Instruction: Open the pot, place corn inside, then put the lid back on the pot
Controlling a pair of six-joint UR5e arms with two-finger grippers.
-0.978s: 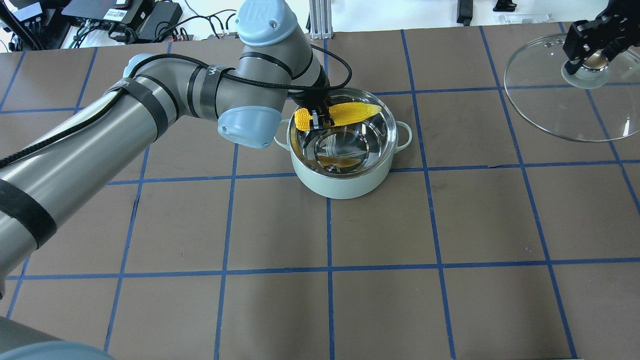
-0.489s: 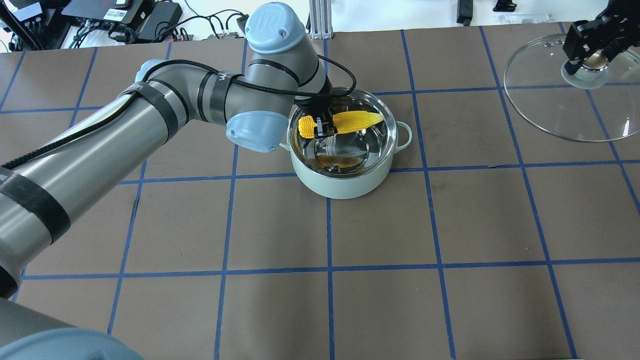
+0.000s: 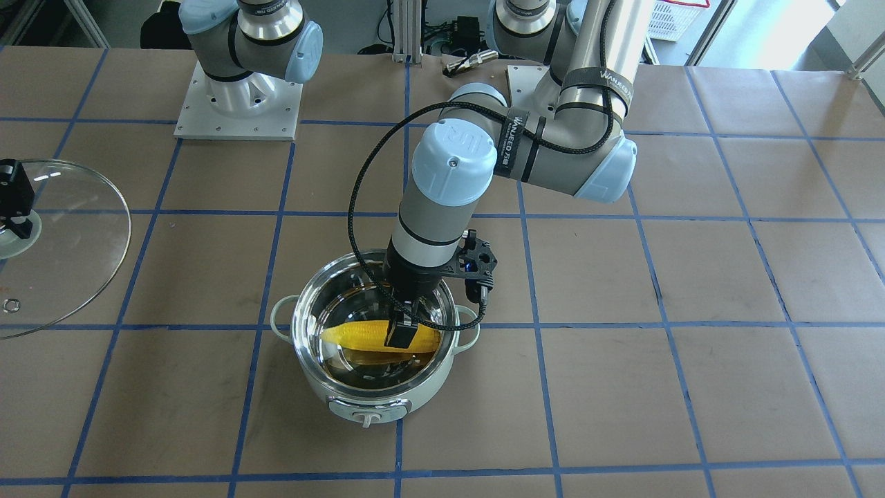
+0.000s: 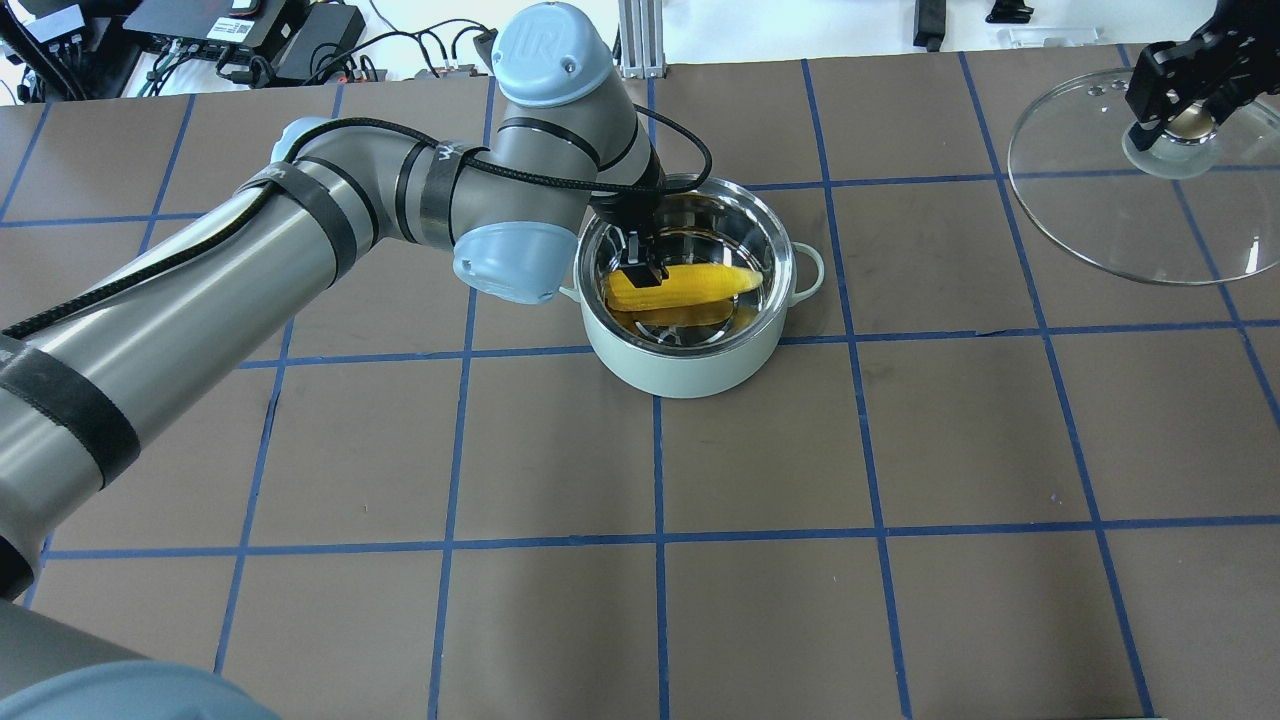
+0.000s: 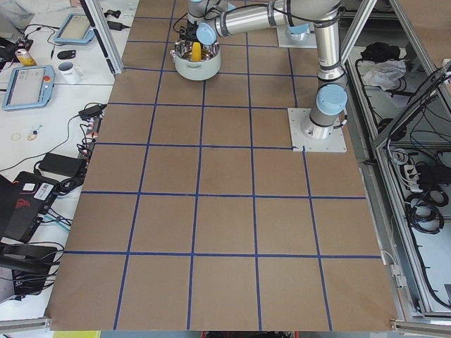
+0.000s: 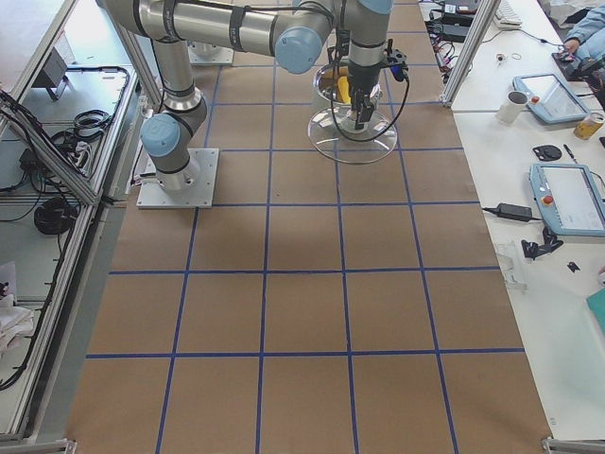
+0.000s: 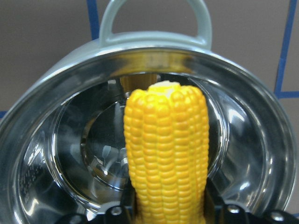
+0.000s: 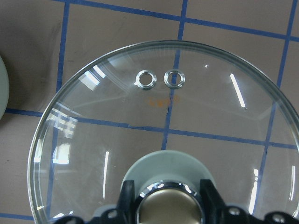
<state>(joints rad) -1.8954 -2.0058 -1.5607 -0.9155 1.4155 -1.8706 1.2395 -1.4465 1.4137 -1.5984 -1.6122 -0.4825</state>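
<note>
left hand [image 4: 647,270]: right down inside the pot [image 4: 690,378] now, below the rim, fingers opening across the thick end of the corn [image 4: 700,285].
corn: lying roughly level across the shiny steel bowl, pale tip pointing away from the left hand towards the robot's right. In the wrist view, that tip faces one loop handle [image 7: 154,18]. There's a yellow reflection just under it; whether it touches the pot floor, I cannot tell.
pot: open, no cover on it, sitting on the bench [image 4: 800,450] over a crossing of blue tape lines [image 4: 880,440], with its control knob [image 3: 366,418] on the operators' side.
in the way: the left arm's wrist [image 3: 432,228] hangs over the robot-side half of the pot's mouth, and its black cable [image 3: 356,200] loops out wide and comes back in beside the rim.
right hand [image 4: 1185,120]: closed on the lid [image 4: 1070,210], fingers pressed to either side of the gold-beige knob [image 8: 167,207].
lid: well apart from the pot, out at the bench's far corner on the robot's right. Tape lines show through the glass, and its two vent holes [image 8: 160,78] lie on the side away from the right hand. Whether its rim touches the bench, I cannot tell.
</note>
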